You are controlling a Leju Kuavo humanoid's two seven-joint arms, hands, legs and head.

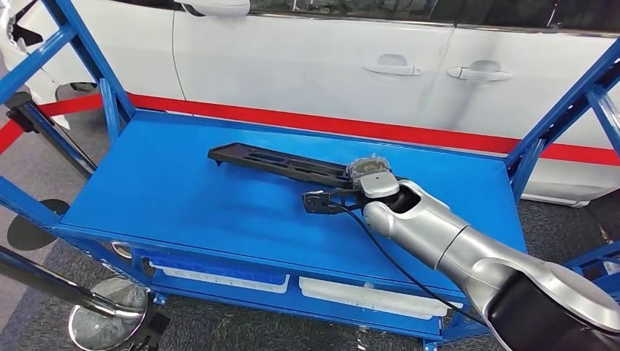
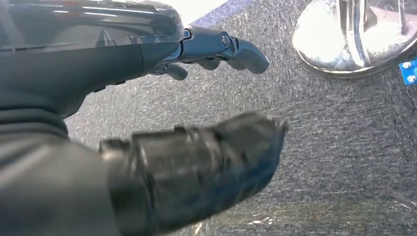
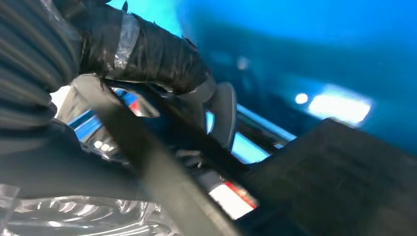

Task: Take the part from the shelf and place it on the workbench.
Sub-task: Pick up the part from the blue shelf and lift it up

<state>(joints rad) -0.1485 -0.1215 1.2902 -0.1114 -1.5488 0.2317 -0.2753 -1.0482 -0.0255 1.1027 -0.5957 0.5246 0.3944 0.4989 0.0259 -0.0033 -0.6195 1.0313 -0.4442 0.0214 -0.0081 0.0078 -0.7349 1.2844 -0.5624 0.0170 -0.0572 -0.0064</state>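
While lying flat across the far-right part of the blue bench (image 1: 183,190), long black part (image 1: 270,162) looks only just gripped: set lengthwise, one end toward the left, the other under the right hand (image 1: 373,178). Judged barely begun; left to do, by these pictures, lifting the part up off the bench. From the right wrist, thumb and dark fingers (image 3: 162,59) closed round a black bar of the part, so holding it, though blur hides how firmly. Below the bench top, near side, two shallow white trays (image 1: 365,296), side by side on a lower shelf; contents too hidden to tell. Left hand (image 2: 196,167) hanging over grey carpet, fingers apart, holding nothing.
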